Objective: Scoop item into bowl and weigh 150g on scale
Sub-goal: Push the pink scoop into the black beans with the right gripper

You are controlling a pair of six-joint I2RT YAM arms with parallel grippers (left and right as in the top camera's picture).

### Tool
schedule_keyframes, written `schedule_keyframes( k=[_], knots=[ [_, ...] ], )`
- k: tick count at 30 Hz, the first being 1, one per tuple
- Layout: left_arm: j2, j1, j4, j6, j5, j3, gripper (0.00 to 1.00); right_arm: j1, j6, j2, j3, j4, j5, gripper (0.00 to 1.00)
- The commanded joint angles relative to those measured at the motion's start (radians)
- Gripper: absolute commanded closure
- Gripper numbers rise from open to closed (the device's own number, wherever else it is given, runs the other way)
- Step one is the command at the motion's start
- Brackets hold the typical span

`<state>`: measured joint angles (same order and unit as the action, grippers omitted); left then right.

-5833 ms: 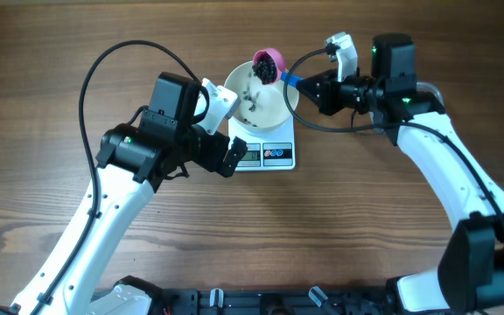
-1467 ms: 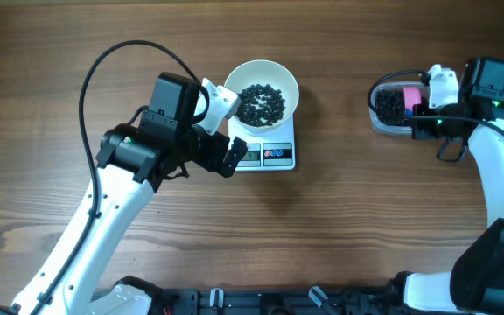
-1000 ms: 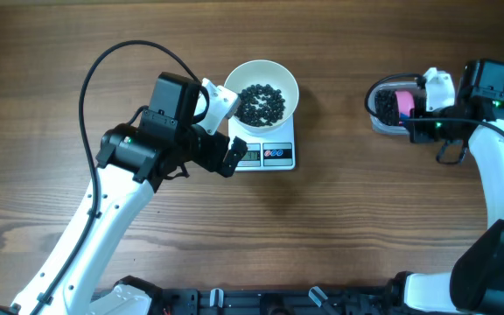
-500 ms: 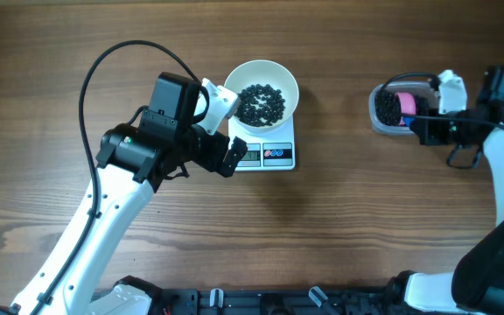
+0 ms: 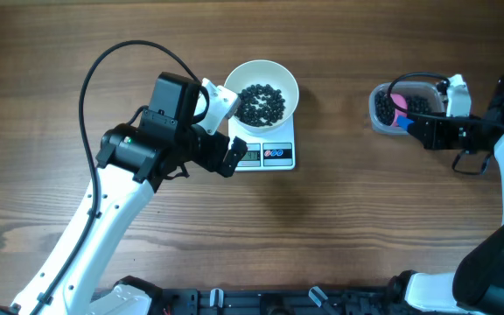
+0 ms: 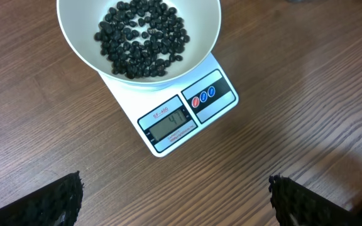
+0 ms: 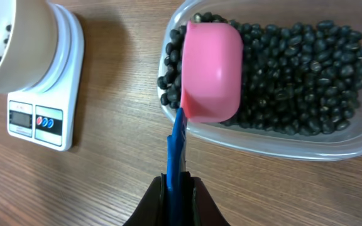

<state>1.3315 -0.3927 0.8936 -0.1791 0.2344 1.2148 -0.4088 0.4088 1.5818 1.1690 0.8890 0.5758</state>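
Observation:
The white bowl point(image 5: 262, 77) stands on the white scale point(image 5: 268, 156), with a shallow layer of black beans point(image 6: 142, 36) in it. The scale's display point(image 6: 168, 122) is lit. My left gripper point(image 6: 175, 207) hangs open over bare wood just in front of the scale, holding nothing. My right gripper point(image 7: 180, 188) is shut on the blue handle point(image 7: 176, 147) of a pink scoop point(image 7: 212, 69). The scoop's head sits in the left end of the clear tub point(image 7: 263, 141), among more black beans point(image 7: 300, 69).
The tub point(image 5: 383, 118) sits at the far right of the wooden table, well apart from the scale. A black cable point(image 5: 112, 66) loops over the left arm, and another point(image 5: 418, 77) arcs above the tub.
My right gripper has drawn back to the right and a little toward the front, with the scoop head going from over the bowl into the tub. The left arm, bowl and scale have not moved.

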Motion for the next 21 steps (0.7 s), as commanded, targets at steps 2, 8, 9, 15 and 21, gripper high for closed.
schedule_keyframes(
  k=[2, 8, 9, 15, 21],
  knots=[
    [-0.003, -0.005, -0.002, -0.016, 0.016, 0.016, 0.00, 0.007, -0.043, -0.017, 0.000, -0.009, -0.008, 0.96],
    [-0.003, -0.005, -0.002, -0.016, 0.016, 0.016, 0.00, 0.001, -0.068, -0.017, 0.000, -0.021, -0.007, 0.96],
    [-0.004, -0.005, -0.002, -0.016, 0.016, 0.016, 0.00, -0.002, -0.086, -0.016, 0.000, -0.021, -0.006, 0.96],
    [-0.004, -0.005, -0.002, -0.016, 0.016, 0.016, 0.00, -0.041, -0.149, 0.014, 0.000, -0.018, 0.029, 0.96],
    [-0.004, -0.005, -0.002, -0.016, 0.016, 0.016, 0.00, -0.086, -0.159, 0.072, 0.000, -0.022, 0.165, 0.96]
  ],
)
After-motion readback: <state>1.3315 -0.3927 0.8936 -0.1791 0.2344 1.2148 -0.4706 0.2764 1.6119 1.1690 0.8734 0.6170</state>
